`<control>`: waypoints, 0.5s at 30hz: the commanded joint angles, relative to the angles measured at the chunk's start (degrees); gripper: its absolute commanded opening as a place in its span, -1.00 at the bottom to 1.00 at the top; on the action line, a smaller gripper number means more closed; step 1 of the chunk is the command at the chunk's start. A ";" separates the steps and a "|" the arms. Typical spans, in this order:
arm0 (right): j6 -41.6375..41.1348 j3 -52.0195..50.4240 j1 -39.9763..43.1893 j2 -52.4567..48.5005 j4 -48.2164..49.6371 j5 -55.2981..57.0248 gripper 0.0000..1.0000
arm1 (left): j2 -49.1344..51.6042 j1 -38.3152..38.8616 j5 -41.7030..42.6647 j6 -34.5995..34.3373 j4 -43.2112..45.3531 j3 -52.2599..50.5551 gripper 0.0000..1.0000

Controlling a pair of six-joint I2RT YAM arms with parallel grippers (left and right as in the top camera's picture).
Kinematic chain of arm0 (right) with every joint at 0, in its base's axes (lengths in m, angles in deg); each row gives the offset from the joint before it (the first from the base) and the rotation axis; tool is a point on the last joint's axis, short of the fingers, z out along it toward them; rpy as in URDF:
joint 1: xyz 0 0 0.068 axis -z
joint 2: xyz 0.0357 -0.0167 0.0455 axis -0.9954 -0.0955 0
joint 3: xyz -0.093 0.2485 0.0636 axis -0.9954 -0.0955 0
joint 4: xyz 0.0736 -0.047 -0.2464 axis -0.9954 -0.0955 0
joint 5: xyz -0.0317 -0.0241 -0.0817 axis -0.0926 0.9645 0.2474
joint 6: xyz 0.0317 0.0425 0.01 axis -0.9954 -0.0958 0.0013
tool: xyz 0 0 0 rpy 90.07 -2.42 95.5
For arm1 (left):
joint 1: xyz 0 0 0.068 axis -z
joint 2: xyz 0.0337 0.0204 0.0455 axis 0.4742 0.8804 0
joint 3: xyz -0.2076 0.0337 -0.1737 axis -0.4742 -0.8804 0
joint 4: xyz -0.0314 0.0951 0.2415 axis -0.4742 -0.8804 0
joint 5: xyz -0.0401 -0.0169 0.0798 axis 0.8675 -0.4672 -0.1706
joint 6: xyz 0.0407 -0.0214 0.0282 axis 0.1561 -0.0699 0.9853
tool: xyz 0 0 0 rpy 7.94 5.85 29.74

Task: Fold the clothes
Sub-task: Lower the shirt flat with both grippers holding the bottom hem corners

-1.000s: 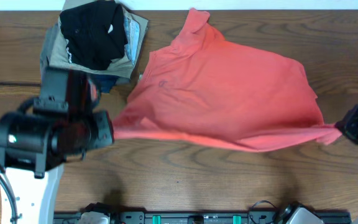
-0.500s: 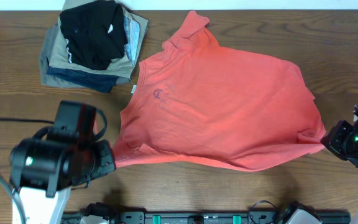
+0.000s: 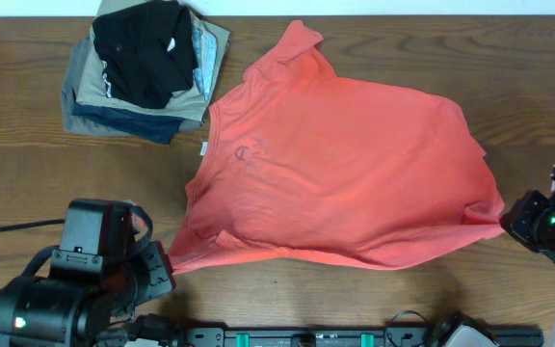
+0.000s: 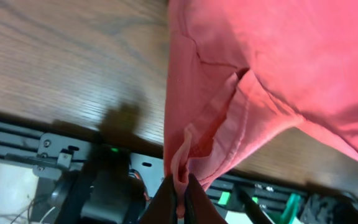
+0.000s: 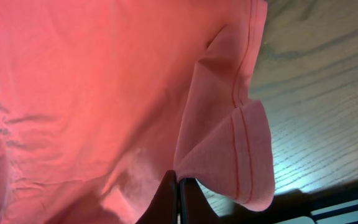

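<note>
The coral T-shirt (image 3: 345,164) lies spread across mid-frame. The left gripper (image 4: 180,190), lower left, and the right gripper (image 5: 179,190), at the right edge, each clamp its edge.

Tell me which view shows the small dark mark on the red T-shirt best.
Overhead: the chest mark lies flat, whole and unobstructed on the T-shirt. The right wrist view catches it only faint and skewed at the frame's left edge. The left wrist view shows pinched fabric and no mark.
</note>
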 commanded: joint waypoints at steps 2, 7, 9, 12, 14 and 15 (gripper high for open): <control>-1.53 -1.11 0.15 0.66 1.09 0.52 -0.97 | 0.85 0.04 -9.62 -3.89 -0.66 -2.03 -0.88; -2.03 -2.69 0.15 0.66 2.21 0.52 -0.98 | 3.56 0.04 -9.90 -3.98 5.38 -3.48 -0.88; -2.01 -3.34 0.13 0.66 2.62 0.55 -0.98 | 5.31 0.04 -9.90 -3.98 6.99 -4.13 -0.88; -2.05 -4.07 0.11 0.55 3.67 0.48 -0.97 | 8.50 0.04 -9.90 -3.96 9.14 -5.44 -0.88; -2.49 -4.68 0.11 0.55 4.42 0.50 -0.97 | 11.23 0.04 -10.10 -3.93 10.54 -6.08 -0.88; -2.51 -5.07 0.11 0.52 4.87 0.50 -0.97 | 12.48 0.04 -10.56 -3.96 11.17 -6.16 -0.88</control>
